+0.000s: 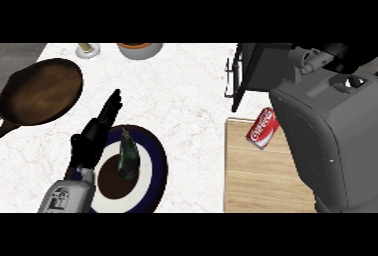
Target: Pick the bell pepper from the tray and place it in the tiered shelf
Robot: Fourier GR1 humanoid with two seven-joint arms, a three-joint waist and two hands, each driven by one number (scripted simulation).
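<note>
Centrally in the head view, a white marbled counter [184, 90] is seen from steeply above. At the lower left a round plate with a dark blue rim, a white ring and a brown middle [151, 165] is set on it, serving as the tray. A dark green, elongated bell pepper [128, 157] is laid on the plate, its narrow end pointed away from the robot.

The left hand [94, 135] is shown at the plate's left edge, just beside the pepper and not closed on it. Its black fingers [111, 107] are held straight and together, stretched up and away over the counter; nothing is held. The grey forearm [66, 197] is brought in from the lower edge.

A round brown frying pan [40, 90] is placed at the far left. At the top edge a small brass-coloured item [87, 49] and a white bowl with an orange inside [139, 49] are partly cut off. A dark wire tiered shelf [247, 72] is seen at the upper right, well apart from the plate. A red can [263, 128] is laid on a wooden board [258, 175]. A large grey body [328, 135] fills the right side; it is the right arm, and part of the black right hand is shown beyond it.
</note>
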